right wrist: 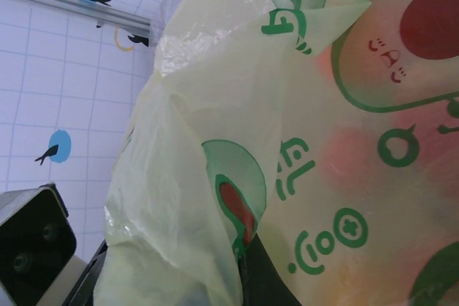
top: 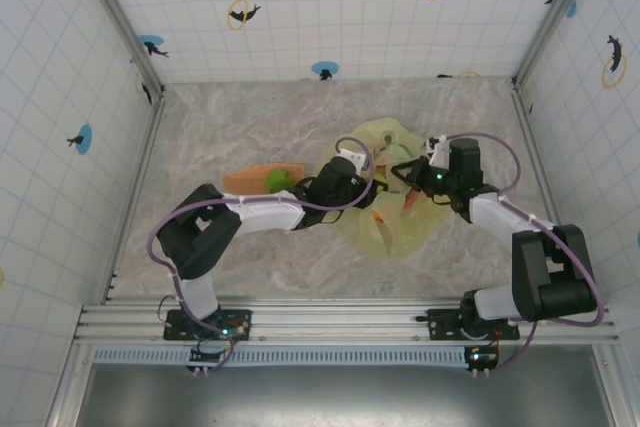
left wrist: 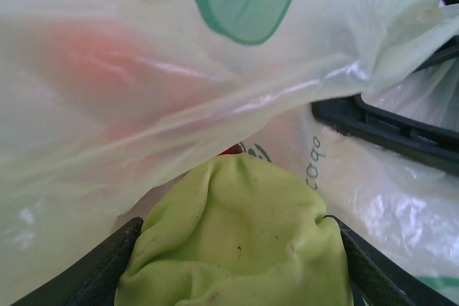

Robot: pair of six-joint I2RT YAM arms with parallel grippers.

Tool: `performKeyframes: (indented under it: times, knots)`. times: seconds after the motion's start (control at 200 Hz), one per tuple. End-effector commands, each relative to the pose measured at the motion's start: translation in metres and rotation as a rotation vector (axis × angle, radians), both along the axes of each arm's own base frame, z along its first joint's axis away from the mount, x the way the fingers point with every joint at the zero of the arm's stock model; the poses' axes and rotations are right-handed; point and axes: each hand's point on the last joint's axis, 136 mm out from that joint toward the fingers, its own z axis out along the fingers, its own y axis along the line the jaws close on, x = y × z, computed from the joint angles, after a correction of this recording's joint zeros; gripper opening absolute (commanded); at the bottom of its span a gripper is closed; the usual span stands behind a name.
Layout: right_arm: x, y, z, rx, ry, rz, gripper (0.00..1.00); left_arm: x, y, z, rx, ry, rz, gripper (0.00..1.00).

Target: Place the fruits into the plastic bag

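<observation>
Two arms meet over the middle of the surface (top: 200, 137), and we judge the step in hand to be carrying one fruit into the bag. At the left, a green fruit (top: 278, 180) waits on the orange plate (top: 245, 179). The left arm (top: 270, 212) stretches low toward the right. Its jaws are clenched on a yellow-green fruit (left wrist: 237, 249), just under the raised film of the plastic bag (top: 380, 137). Reddish shapes glow through the film, probably fruits inside. The right arm (top: 480, 202) bends in from the right. Its jaws seem to pinch the bag's edge and hold it up, though film covers most of them. Next, we think, the left jaws must pass deeper through the mouth and then release.
</observation>
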Motion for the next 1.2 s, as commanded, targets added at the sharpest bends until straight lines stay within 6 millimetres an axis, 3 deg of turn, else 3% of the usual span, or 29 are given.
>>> performKeyframes:
  times: [0.0, 0.315, 0.711, 0.831, 1.006, 1.076, 1.101, 1.196]
  knots:
    - [0.006, 0.003, 0.021, 0.003, -0.058, 0.005, 0.0, 0.008, -0.014, 0.009, -0.042, -0.017, 0.007, 0.54]
    - [0.004, 0.002, 0.017, -0.005, -0.053, 0.005, 0.0, 0.034, -0.001, -0.01, 0.127, -0.085, 0.104, 0.69]
    - [0.005, 0.002, 0.016, -0.004, -0.049, 0.005, 0.0, 0.035, 0.017, -0.01, 0.19, -0.117, 0.146, 0.77]
    - [0.005, 0.002, 0.017, -0.006, -0.052, 0.005, 0.0, 0.029, 0.018, -0.001, 0.169, -0.117, 0.12, 0.78]
    - [0.005, -0.001, 0.016, -0.009, -0.052, 0.001, 0.0, 0.003, 0.019, 0.016, 0.109, -0.118, 0.014, 0.78]
    - [0.005, -0.002, 0.015, -0.009, -0.049, 0.0, 0.0, -0.004, 0.026, 0.027, 0.098, -0.14, -0.008, 0.77]
    - [0.005, -0.002, 0.015, -0.009, -0.049, -0.001, 0.0, -0.01, 0.032, 0.021, 0.116, -0.137, -0.018, 0.77]
    - [0.005, -0.003, 0.014, -0.009, -0.047, -0.003, 0.0, -0.019, 0.049, 0.029, 0.129, -0.168, -0.029, 0.76]
